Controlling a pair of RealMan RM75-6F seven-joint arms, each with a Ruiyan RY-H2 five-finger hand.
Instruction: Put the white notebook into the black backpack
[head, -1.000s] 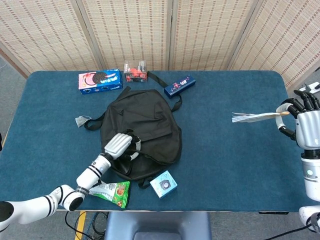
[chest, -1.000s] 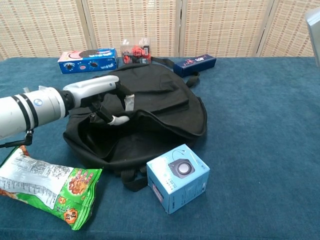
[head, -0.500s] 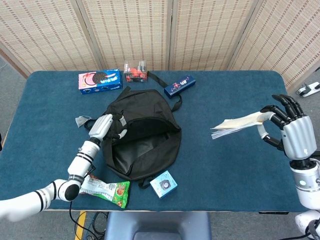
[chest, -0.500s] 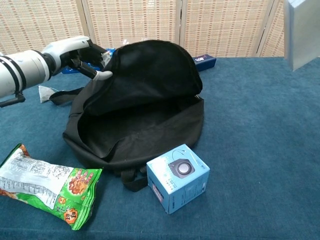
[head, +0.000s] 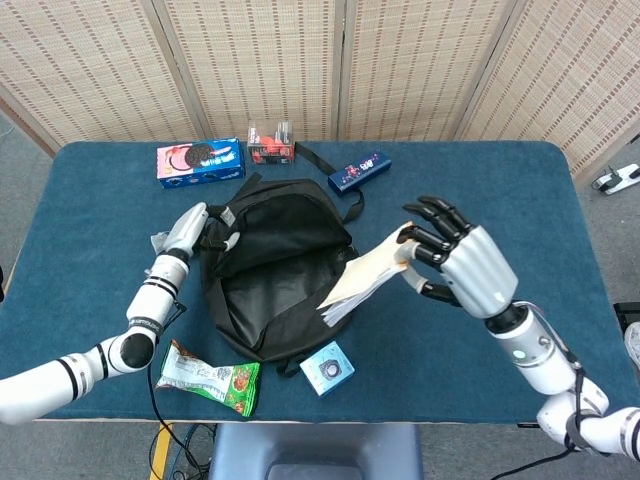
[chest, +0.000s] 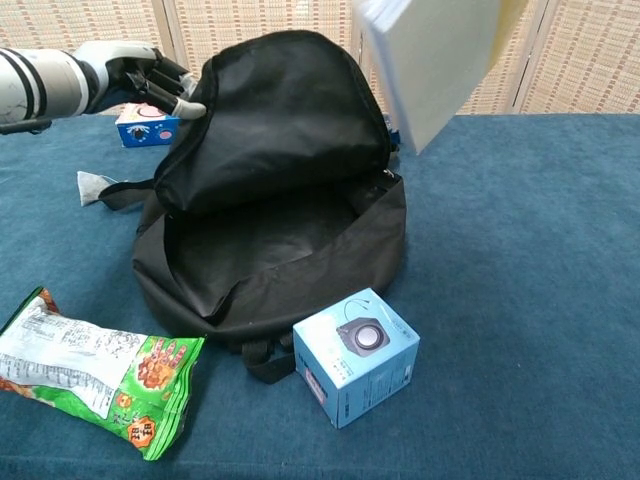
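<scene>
The black backpack lies mid-table with its mouth wide open and its dark inside showing. My left hand grips the upper flap at its left edge and holds it lifted. My right hand holds the white notebook by one end. The notebook is tilted, its lower end hanging over the right rim of the opening. In the chest view only the notebook shows at the top, the right hand being out of frame.
A light blue box sits just in front of the backpack. A green snack bag lies front left. At the back stand a blue cookie box, a red item and a dark blue box.
My right hand has carried the notebook leftward from the table's right side to over the bag's opening. My left hand has raised the flap further, widening the mouth.
</scene>
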